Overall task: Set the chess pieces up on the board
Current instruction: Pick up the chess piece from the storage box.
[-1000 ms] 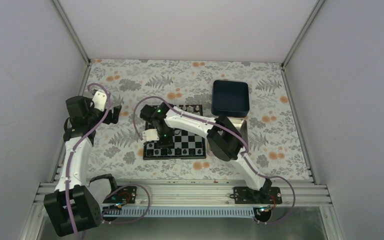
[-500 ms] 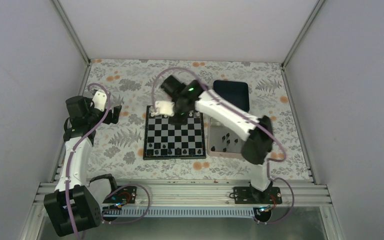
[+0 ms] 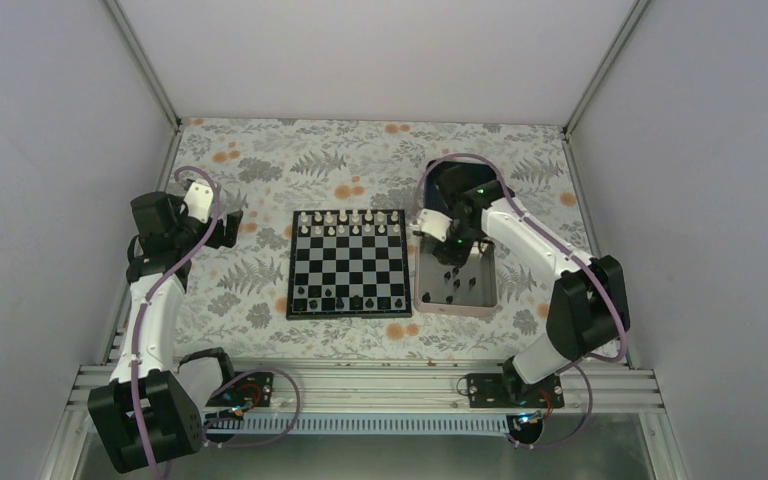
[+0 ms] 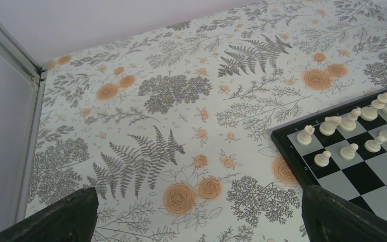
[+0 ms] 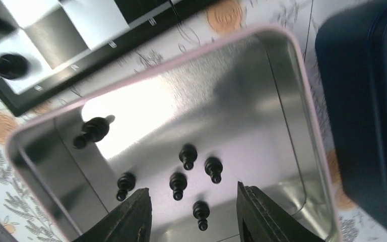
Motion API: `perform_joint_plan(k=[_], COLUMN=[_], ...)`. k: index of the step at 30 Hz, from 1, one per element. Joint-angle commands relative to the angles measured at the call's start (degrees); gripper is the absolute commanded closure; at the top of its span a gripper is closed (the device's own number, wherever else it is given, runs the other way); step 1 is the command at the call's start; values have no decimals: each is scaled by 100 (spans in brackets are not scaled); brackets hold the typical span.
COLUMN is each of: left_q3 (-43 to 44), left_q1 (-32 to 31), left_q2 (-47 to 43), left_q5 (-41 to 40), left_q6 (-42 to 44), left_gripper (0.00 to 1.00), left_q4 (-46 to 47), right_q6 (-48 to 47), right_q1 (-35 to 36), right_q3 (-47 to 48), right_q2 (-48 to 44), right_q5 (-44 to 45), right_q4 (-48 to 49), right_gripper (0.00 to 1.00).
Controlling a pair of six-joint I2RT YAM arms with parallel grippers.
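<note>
I am watching the right pincer (image 5: 192,194) hanging over the silver tray (image 5: 181,54). Its two fingers (image 5: 137,214) are spread apart and are clamping nothing.

Directly beneath it, the tray is holding six black chess pieces (image 5: 177,184). Four small ones are clustering just ahead of the pincer, in the span between the fingers, and a fifth is just ahead of the left finger. A sixth, the larger piece (image 5: 93,131), is sitting apart on the left finger's side of the wrist view, close to the tray's wall.

The five small ones are showing their long axes roughly parallel, running from the pincer toward the far part of the tray. I cannot tell whether they are standing or lying. The larger piece is slanting, with its long axis pointing up and to the right in that view.

On the right finger's side, the dark blue tray (image 5: 368,101) is sitting just beside the silver one, and its inside is hidden from me.

From above, the chessboard (image 3: 348,263) is lying to the left of the right pincer, just beside the silver tray. More black chess pieces are standing along its near row, and white pieces (image 3: 348,222) are filling its two far rows.

The left pincer (image 4: 196,212) is hovering over the floral tabletop (image 4: 181,101) with its fingers wide apart, gripping nothing. The board's white-piece corner is lying ahead of it and to its right.
</note>
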Motion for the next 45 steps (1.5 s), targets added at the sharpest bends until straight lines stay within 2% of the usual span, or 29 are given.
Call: perform_joint_plan(k=[1,11,18,30,40,45], left_q3=[-13,-29,-48,-59,-66,-65], left_q1=[27,27,27,36,44,40], left_q2=[-13,-3,8,11,-1,-1], left_q5=[105,125,114,126,141,156], left_q6=[5,14,14,23,23,23], left_gripper=[0,0,0,0,0,0], left_q4=[73,46,71,81,77,72], right_q6=[-1,-45,-80,-54,-63,-71], right_q1=[-421,-1034,-1080,-1146,-1174,-1173], right_q3=[-545,-1191,-1237,-1395,-1449,-1436], right_q2=[-224,119,334,493,732,722], right_q5=[-56,-79,-321,-253,-400,-412], right_q4=[724,1338,1363,1448,1608,1659], right_gripper=[54,58,61,66,77,86])
